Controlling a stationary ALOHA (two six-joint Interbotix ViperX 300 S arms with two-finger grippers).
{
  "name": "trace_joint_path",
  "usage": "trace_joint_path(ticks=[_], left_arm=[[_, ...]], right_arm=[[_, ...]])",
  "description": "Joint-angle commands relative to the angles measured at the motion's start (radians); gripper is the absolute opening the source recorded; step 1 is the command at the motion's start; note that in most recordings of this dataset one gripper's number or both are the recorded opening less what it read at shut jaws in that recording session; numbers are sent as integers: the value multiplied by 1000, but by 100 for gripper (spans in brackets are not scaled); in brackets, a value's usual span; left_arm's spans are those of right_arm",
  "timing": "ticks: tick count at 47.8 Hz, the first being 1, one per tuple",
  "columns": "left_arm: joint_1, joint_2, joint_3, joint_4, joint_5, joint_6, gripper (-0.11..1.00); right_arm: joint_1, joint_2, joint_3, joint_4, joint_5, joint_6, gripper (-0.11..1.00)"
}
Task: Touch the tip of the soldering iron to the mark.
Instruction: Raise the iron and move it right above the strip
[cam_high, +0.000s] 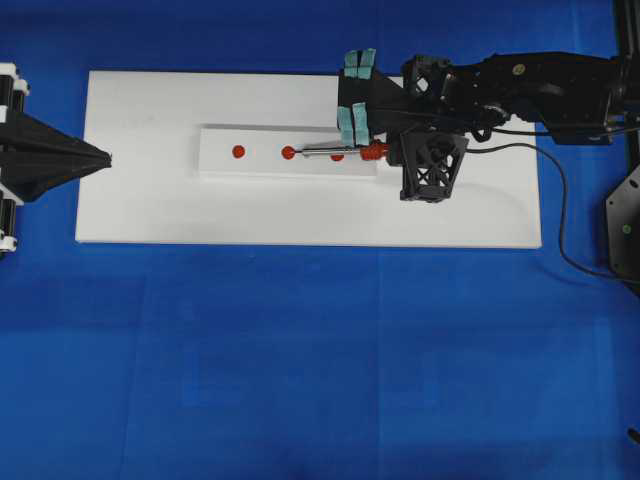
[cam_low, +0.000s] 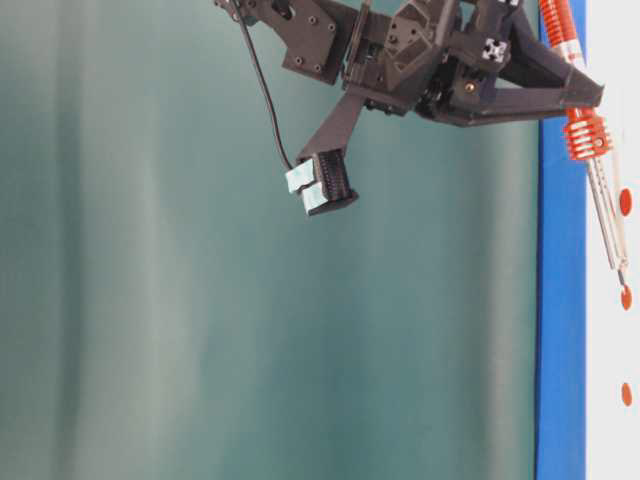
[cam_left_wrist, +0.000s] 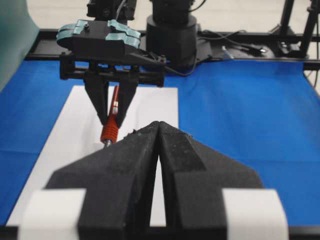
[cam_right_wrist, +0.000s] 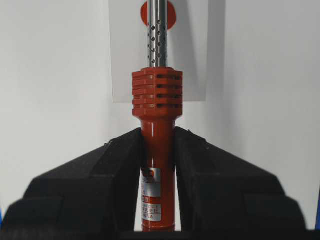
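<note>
The soldering iron (cam_high: 372, 152) has a red-orange handle (cam_right_wrist: 157, 150), a ribbed collar (cam_right_wrist: 156, 95) and a silver shaft (cam_right_wrist: 157, 35). My right gripper (cam_right_wrist: 157, 132) is shut on the handle just behind the collar. Three red marks lie on a white strip (cam_high: 220, 140). The shaft passes over the right mark (cam_high: 337, 156). The tip (cam_high: 304, 154) points left and ends just short of the middle mark (cam_high: 288, 152). Whether the tip touches that mark is unclear; from table level the tip (cam_low: 621, 276) sits right beside it (cam_low: 626, 296). My left gripper (cam_high: 103, 157) rests shut and empty at the board's left edge.
The strip lies on a white board (cam_high: 300, 215) over a blue cloth (cam_high: 320, 350). The iron's black cord (cam_high: 555, 190) trails off to the right under the right arm (cam_high: 520, 85). A third mark (cam_high: 238, 152) sits farther left on the strip.
</note>
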Motion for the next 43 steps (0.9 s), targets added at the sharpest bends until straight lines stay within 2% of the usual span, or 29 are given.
trace_joint_path(ticks=[1,12,26,43], left_arm=[[3,3,-9,2,-9,-2,0],[3,3,-9,3,-11,-2,0],[3,3,-9,3,-12,-2,0],[3,5,-9,2,-12,-6,0]], right_arm=[[2,-38,-32,0,9,2,6],[2,-126,-81,-9,72,2,6],[2,-204,-169,-61,209,3,6],[2,-204,-175,-64,229,3,6]])
